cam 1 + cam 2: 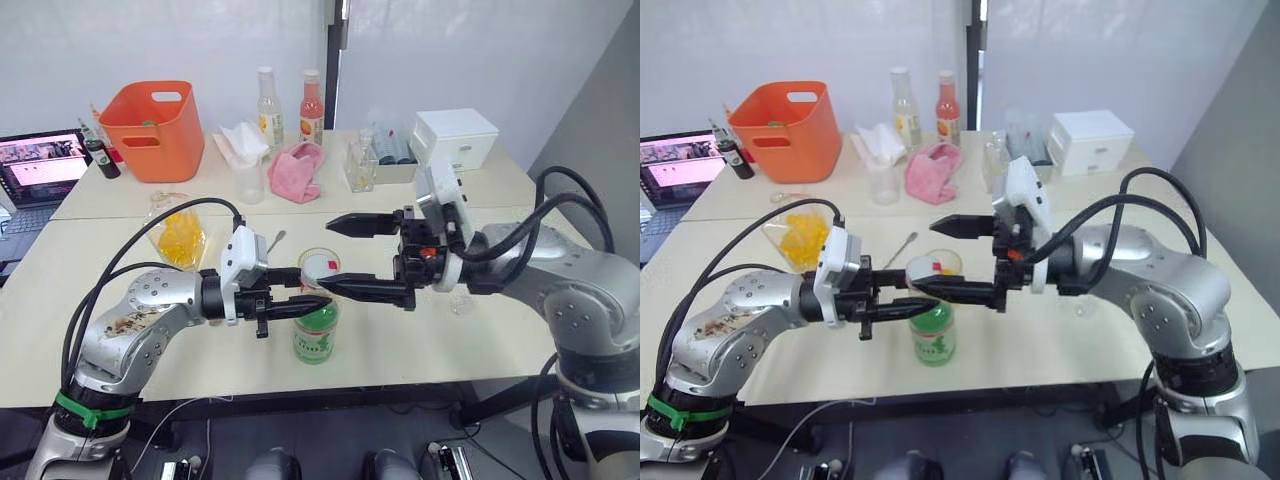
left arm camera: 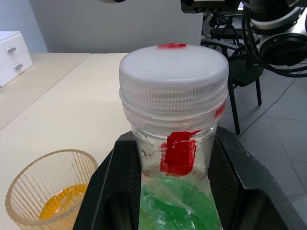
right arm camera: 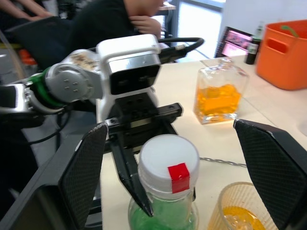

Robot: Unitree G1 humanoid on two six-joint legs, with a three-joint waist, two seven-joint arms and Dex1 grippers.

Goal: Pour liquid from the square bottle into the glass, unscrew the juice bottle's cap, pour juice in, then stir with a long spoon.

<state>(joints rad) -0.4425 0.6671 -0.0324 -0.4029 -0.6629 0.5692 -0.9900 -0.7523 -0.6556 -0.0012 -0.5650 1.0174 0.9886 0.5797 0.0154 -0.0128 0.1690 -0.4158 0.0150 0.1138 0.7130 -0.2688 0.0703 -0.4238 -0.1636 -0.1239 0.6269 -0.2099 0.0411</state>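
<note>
**Right wrist view: jaws spread over the cap**

Left gripper (image 1: pixel 300 306) is clamped on the juice bottle (image 1: pixel 316 335) at the neck, so the bottle stands upright, long axis vertical, cap (image 3: pixel 169 165) pointing up. Right gripper (image 3: pixel 168 158) hangs wide open either side of the cap. The glass (image 3: pixel 237 208) sits just beside the bottle, orange liquid inside. Best play: centre, close squarely on the cap, twist without tilting.

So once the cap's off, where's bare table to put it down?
Bare table lies right of the juice bottle, under the right gripper. Crowded behind: glass, spoon and square bottle.
</note>
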